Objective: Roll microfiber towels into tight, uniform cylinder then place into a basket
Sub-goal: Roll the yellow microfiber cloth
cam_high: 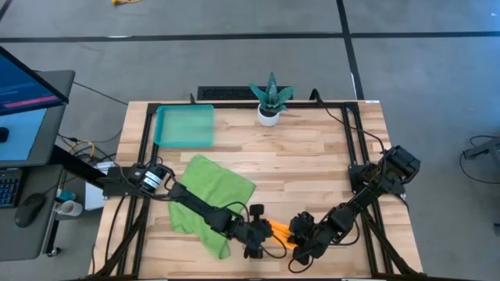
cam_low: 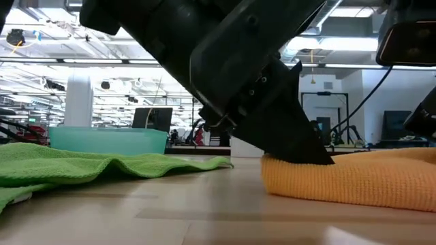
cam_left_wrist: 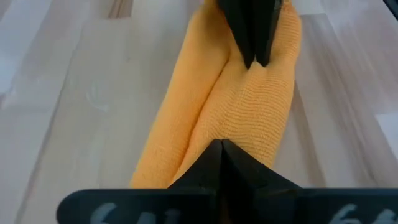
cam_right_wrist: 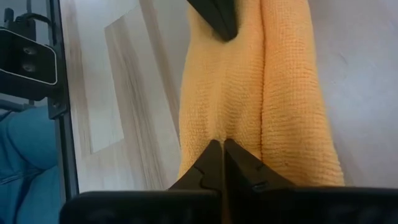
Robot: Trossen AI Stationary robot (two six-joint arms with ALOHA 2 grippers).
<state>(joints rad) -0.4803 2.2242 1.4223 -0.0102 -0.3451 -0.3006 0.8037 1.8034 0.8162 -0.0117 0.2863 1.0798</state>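
One camera looks straight down on the whole pale wooden bench (cam_high: 312,156). Another sits at bench-top height, facing the room. Each wrist camera looks closely along the folded bright orange microfibre towel (cam_left_wrist: 242,106), which all four views share.

We've got both arms low at front edge, left gripper (cam_high: 262,233) & right gripper (cam_high: 301,236) tips closed, facing each other.
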